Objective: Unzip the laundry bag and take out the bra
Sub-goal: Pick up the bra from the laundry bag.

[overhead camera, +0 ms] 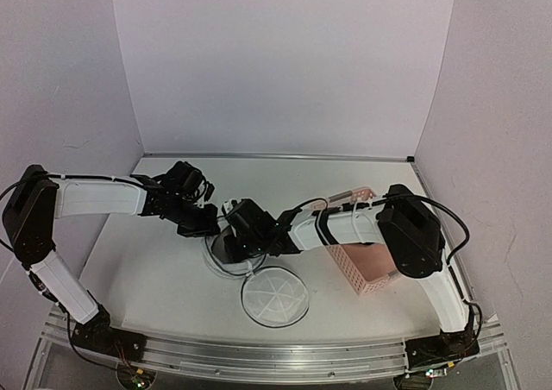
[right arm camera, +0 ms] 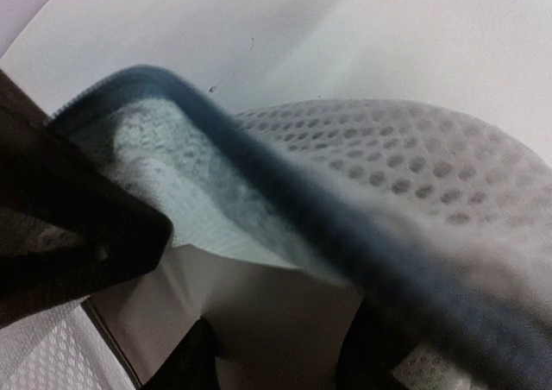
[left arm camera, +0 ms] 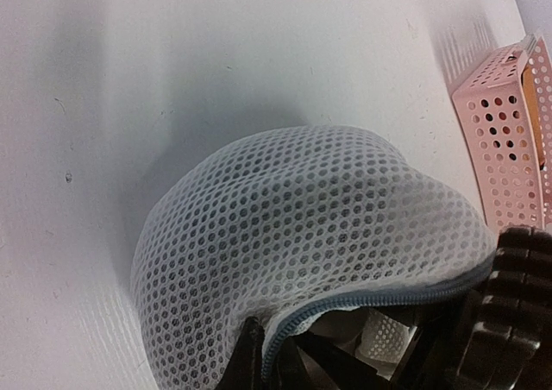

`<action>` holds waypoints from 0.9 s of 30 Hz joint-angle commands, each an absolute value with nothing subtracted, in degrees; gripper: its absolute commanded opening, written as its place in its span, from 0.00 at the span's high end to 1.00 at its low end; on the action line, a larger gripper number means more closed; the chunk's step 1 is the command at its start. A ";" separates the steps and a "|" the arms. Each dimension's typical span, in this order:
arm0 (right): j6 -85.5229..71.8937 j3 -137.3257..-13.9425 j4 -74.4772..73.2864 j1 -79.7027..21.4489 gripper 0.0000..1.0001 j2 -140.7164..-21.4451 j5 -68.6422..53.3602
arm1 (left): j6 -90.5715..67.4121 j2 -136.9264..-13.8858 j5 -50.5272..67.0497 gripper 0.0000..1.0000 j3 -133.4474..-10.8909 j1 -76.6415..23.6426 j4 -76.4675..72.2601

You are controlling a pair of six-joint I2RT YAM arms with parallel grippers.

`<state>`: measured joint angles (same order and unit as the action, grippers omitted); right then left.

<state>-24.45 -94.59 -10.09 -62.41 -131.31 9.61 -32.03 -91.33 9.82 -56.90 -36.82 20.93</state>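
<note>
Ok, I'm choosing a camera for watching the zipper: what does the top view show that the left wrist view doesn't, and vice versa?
Top only: the left arm, the right arm and a flat round disc near the front edge. Left wrist only: the bag's mesh holes and its grey zipper, with an opening under it, close up. Both: the bag and the pink basket.

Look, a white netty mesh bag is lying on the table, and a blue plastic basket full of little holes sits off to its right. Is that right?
Not quite. The perforated plastic basket is pink, not blue, as the top external view shows. The rest holds: the white mesh laundry bag lies on the table, with the basket off to its right.
</note>
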 commanded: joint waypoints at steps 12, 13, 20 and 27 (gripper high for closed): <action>-24.17 -87.55 -6.27 -62.75 1.00 -124.02 7.55 | -32.32 -91.40 7.79 1.00 -58.73 -36.91 20.38; -24.17 -86.94 -5.67 -62.71 1.00 -123.07 7.03 | -32.32 -91.43 7.51 1.00 -58.76 -36.91 20.39; -22.85 -81.87 -1.66 -62.72 1.00 -116.88 3.52 | -32.12 -90.95 5.89 1.00 -59.14 -36.91 20.99; -19.31 -75.54 2.50 -62.88 1.00 -111.08 0.86 | -31.74 -91.23 4.70 1.00 -60.31 -36.74 22.08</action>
<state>-22.04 -78.04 -3.03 -62.67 -117.10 3.22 -31.99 -91.33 6.81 -56.99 -36.82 21.06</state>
